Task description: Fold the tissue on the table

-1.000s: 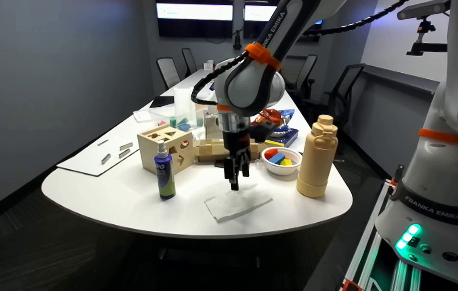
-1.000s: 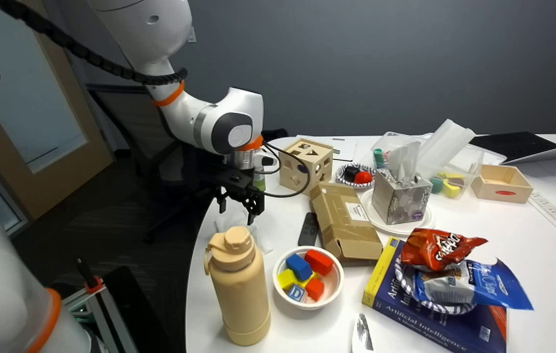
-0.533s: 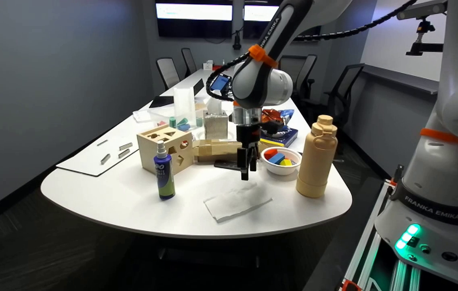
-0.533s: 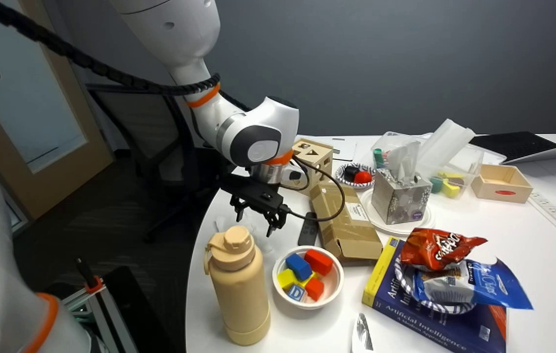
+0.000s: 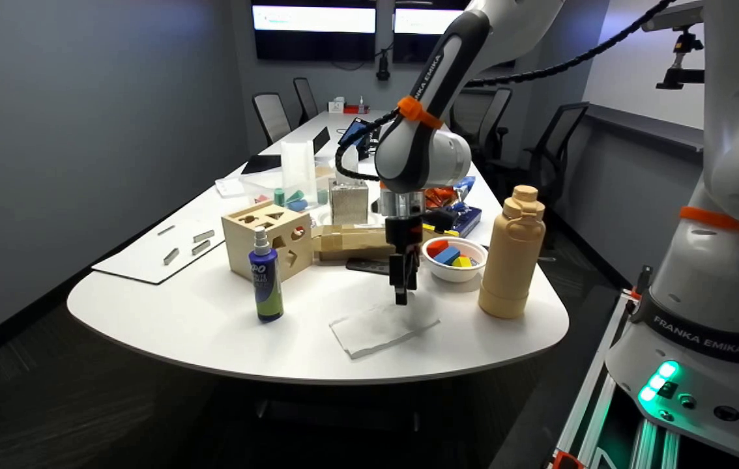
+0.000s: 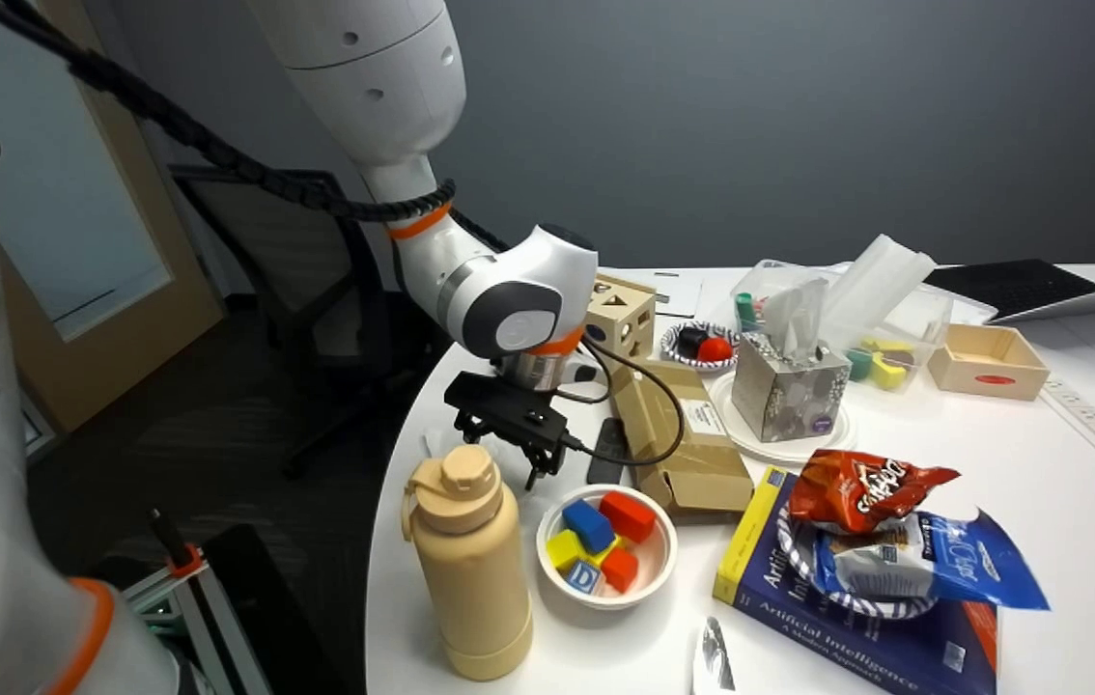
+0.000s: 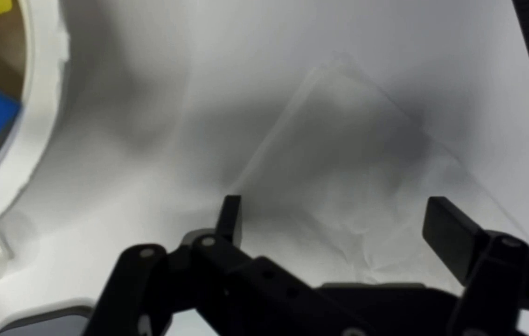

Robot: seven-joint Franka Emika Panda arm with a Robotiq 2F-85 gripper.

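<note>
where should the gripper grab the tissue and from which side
Probably by the edge of the tissue nearest the white bowl, coming straight down from above. The thin sheet lies nearly flat, leaving little to catch from the side, but its creases suggest a closing pinch would gather it. The open gripper points down over that part.

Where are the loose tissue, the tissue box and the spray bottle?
Loose tissue point(image 5: 379, 330): in an exterior view, its upper surface.
Tissue box point(image 6: 794, 396): in an exterior view, patterned side.
Spray bottle point(image 5: 266, 276): in an exterior view, purple body.
</note>
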